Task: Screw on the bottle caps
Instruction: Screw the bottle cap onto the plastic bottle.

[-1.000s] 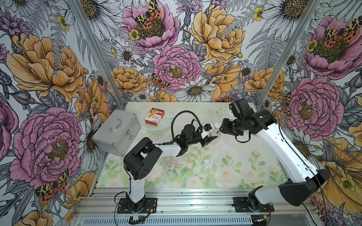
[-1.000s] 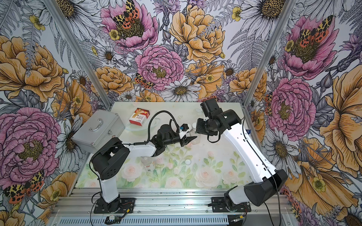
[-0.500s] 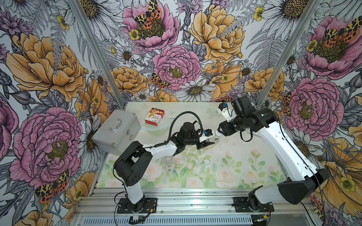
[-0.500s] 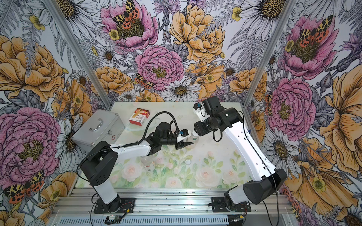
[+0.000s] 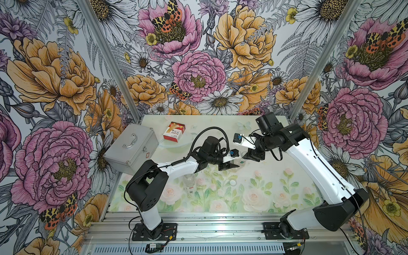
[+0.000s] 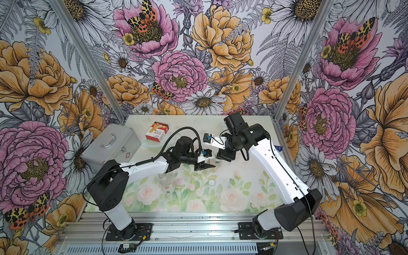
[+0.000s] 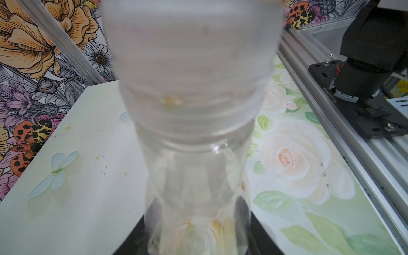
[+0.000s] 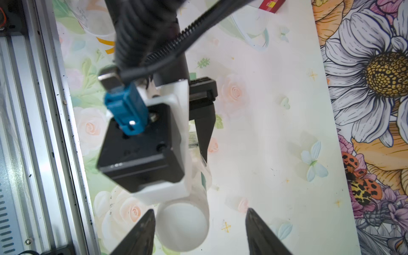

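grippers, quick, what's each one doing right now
Left gripper: closed on the clear bottle.
Right gripper: open, straddling the white cap, not clamped on it.

Two white-and-black robot arms, grippers meeting nose to nose
The left arm (image 5: 176, 165) stretches low, its black left gripper (image 5: 236, 162) clamped on a small clear plastic bottle (image 7: 194, 154). The right arm (image 5: 313, 163) reaches in opposite, its black right gripper (image 8: 199, 212) spread apart (pointing downward).
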